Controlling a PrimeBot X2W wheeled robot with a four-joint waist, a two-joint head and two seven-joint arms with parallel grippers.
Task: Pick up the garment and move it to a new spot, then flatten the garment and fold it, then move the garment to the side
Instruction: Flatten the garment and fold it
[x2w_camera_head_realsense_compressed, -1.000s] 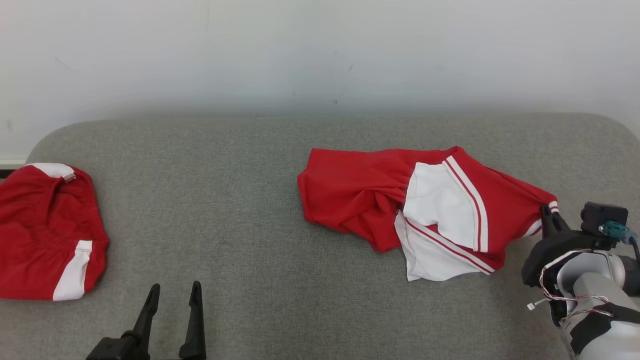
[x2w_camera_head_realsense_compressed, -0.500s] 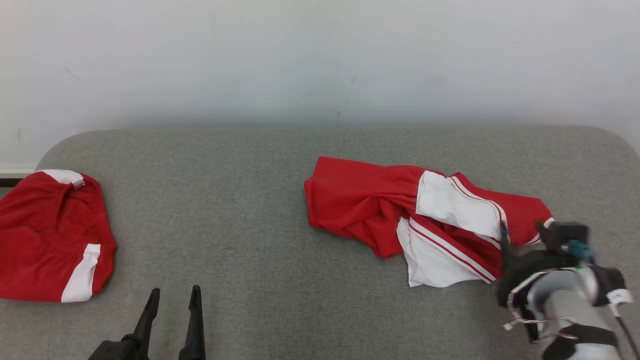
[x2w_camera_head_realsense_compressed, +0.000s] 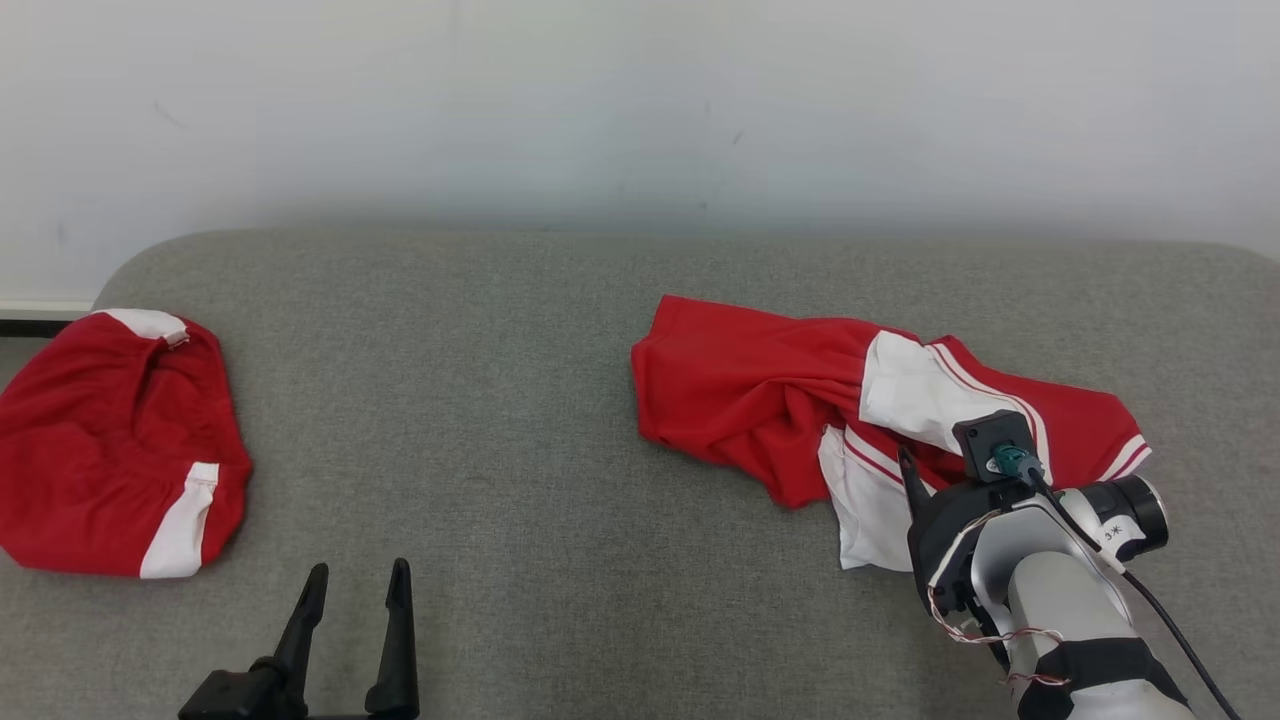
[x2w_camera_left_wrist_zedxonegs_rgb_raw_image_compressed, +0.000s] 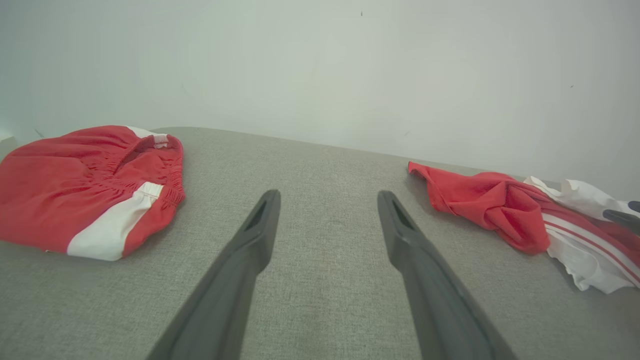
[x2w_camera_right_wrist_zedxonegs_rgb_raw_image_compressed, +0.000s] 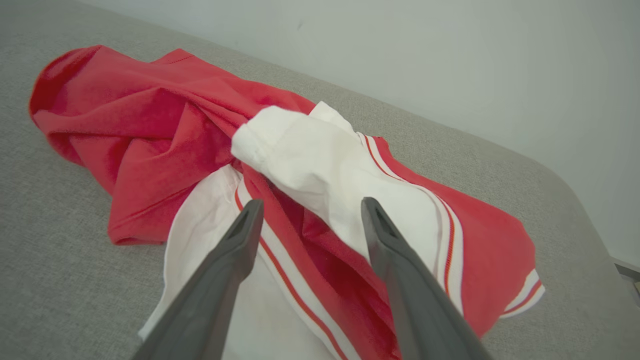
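Note:
The garment (x2w_camera_head_realsense_compressed: 760, 390) is a crumpled red piece with white striped panels, lying right of centre on the grey padded surface (x2w_camera_head_realsense_compressed: 520, 400). My right gripper (x2w_camera_head_realsense_compressed: 945, 452) hovers over its near white part, open. The right wrist view shows the gripper (x2w_camera_right_wrist_zedxonegs_rgb_raw_image_compressed: 311, 204) with its two fingers spread above the garment (x2w_camera_right_wrist_zedxonegs_rgb_raw_image_compressed: 165, 135) and no cloth between them. My left gripper (x2w_camera_head_realsense_compressed: 358, 570) stands open at the near left edge with nothing in it. From the left wrist, the left gripper (x2w_camera_left_wrist_zedxonegs_rgb_raw_image_compressed: 328, 195) points across bare grey fabric, with the garment (x2w_camera_left_wrist_zedxonegs_rgb_raw_image_compressed: 490, 205) to its right.
A second red garment with white bands (x2w_camera_head_realsense_compressed: 110, 440) lies bunched at the surface's far left edge, and it appears left of the fingers as the second red garment (x2w_camera_left_wrist_zedxonegs_rgb_raw_image_compressed: 85, 185). A pale wall (x2w_camera_head_realsense_compressed: 640, 110) runs behind the surface. Grey fabric lies bare between the two garments.
My right gripper opened and let go of the garment's right corner, which dropped flat. The arm moved left over the white panel. The head camera shifted a little.

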